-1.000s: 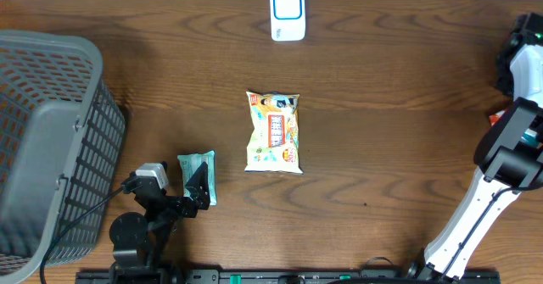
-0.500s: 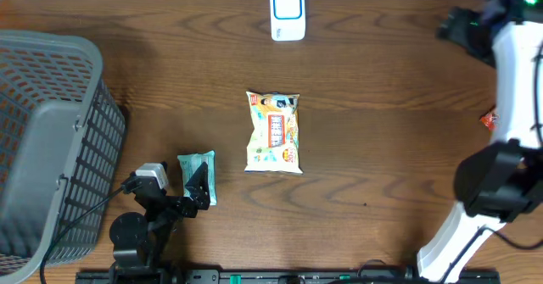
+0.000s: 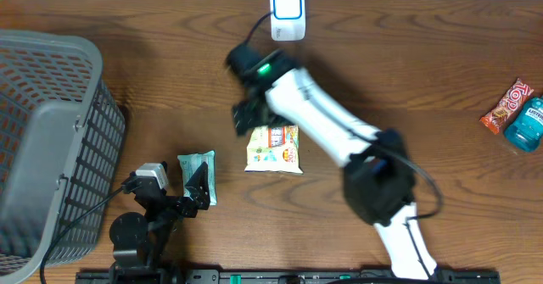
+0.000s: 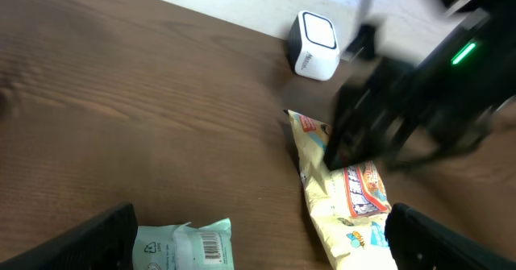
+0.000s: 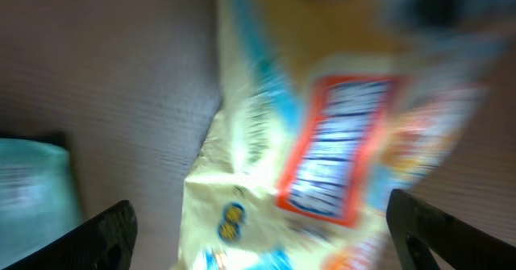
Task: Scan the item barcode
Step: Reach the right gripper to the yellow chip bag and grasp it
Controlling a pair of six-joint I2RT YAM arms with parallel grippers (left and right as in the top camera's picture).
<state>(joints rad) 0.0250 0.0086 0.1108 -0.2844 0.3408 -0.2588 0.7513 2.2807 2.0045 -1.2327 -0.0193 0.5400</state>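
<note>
Snack bag [image 3: 276, 147] lay with long axis 12–6, 12 end toward scanner [image 3: 288, 13]. Right end effector [image 5: 270, 230] was spread above it; left end effector [image 4: 270, 242] also spread.

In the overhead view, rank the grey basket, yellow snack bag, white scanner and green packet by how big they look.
Grey basket
Yellow snack bag, top hidden under the right arm
White scanner and green packet: too alike to rank

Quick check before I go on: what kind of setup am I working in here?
Probably a mock shop checkout bench: a white barcode scanner at the far edge, a grey mesh basket on the left, and a snack bag lying on the wooden table.
</note>
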